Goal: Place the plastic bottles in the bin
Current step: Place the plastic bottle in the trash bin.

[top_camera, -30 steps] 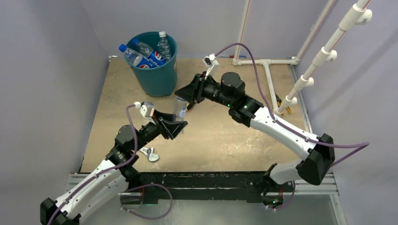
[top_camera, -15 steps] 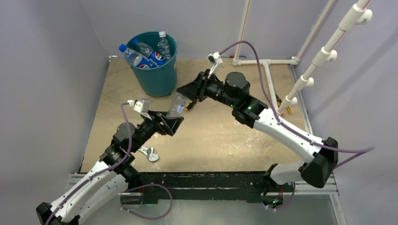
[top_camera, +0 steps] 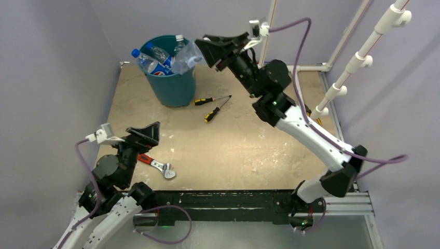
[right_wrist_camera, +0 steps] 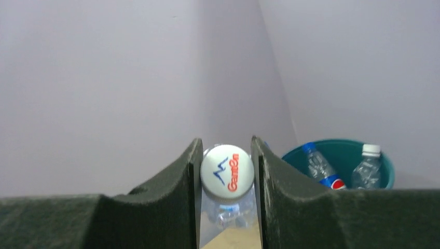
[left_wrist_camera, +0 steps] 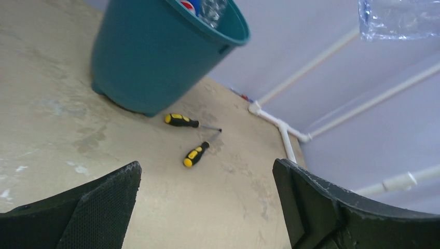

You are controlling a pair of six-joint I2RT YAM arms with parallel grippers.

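having taken over the bottle, right fingers pinch it high beside the bin; left fingers withdrawn, spread.

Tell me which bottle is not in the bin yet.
The clear bottle clamped by its cap in the right gripper, in the air at the rim of the bin. The other bottles already sit inside it.

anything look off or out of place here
Nothing is spilled or broken. The bin is heaped: one Pepsi bottle leans out past its left rim. Two screwdrivers beside the bin and a wrench lie loose on the table, stray tools in a bottle job.
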